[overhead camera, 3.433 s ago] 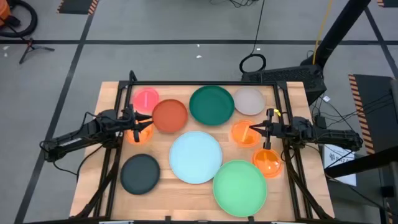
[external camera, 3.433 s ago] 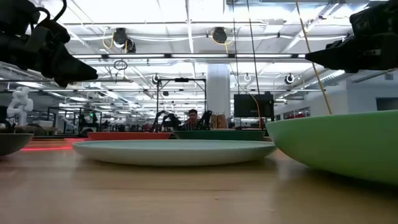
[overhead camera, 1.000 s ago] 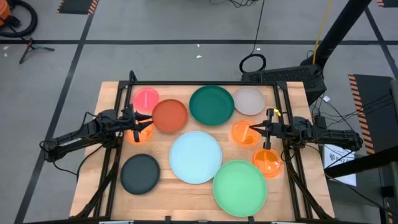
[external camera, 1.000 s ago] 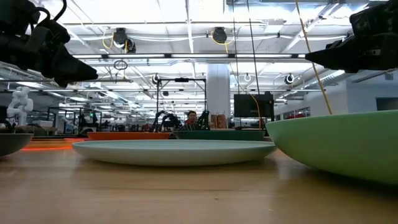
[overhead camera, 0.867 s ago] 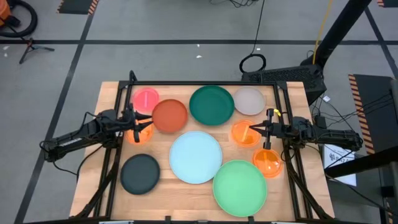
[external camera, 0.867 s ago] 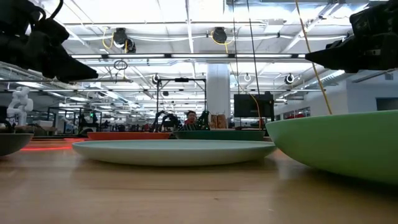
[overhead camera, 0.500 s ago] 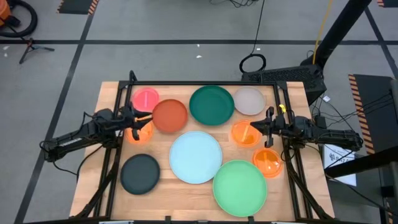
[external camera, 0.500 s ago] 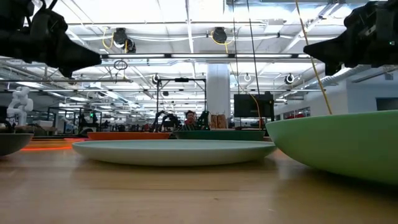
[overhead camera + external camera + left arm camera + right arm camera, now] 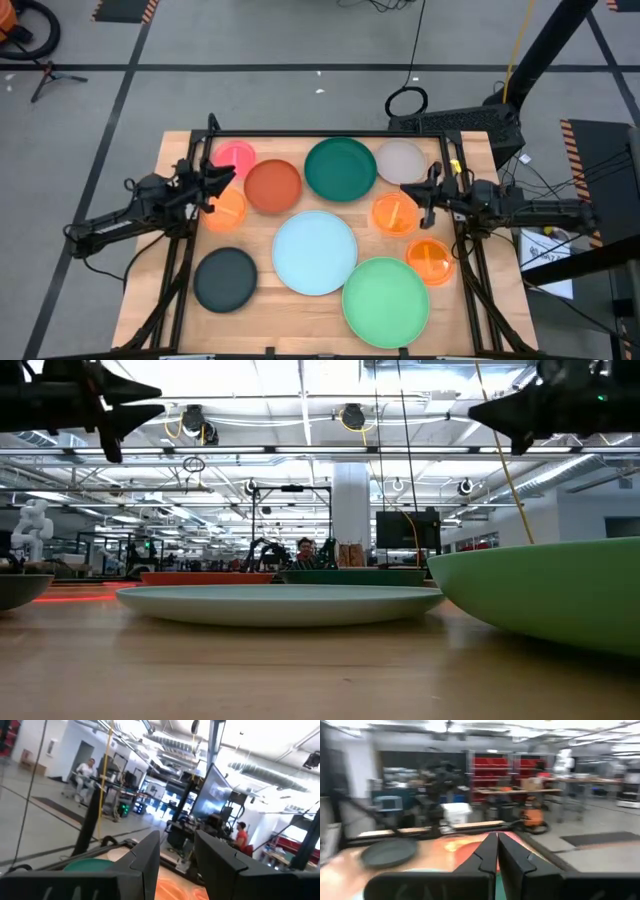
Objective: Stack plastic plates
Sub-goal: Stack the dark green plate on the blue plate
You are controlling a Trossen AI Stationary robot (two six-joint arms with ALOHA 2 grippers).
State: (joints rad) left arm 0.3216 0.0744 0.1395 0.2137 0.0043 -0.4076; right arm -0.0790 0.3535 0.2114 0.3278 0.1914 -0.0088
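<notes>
Ten plastic plates lie flat and apart on the wooden table (image 9: 170,300): pink (image 9: 235,157), red-brown (image 9: 272,186), dark green (image 9: 341,168), grey-white (image 9: 401,162), light blue (image 9: 315,252), light green (image 9: 386,296), black (image 9: 225,278) and three orange ones (image 9: 226,209) (image 9: 395,213) (image 9: 431,260). My left gripper (image 9: 222,175) hangs open and high over the left side, between the pink and the left orange plate, with nothing between its fingers (image 9: 150,855). My right gripper (image 9: 425,195) is shut and high above the right side, beside the middle orange plate.
Dark frame rails (image 9: 455,180) run along the table's left, right and far sides. In the low view the light green plate's wall (image 9: 550,595) fills the near right and the light blue plate (image 9: 280,603) lies in the middle. People sit in the room beyond.
Both grippers have risen well above the plates and tipped their fingers upward while rolling. The left one has also drawn toward the far edge, off the left orange plate. The right one has drawn slightly toward the far edge. No plate has moved.
</notes>
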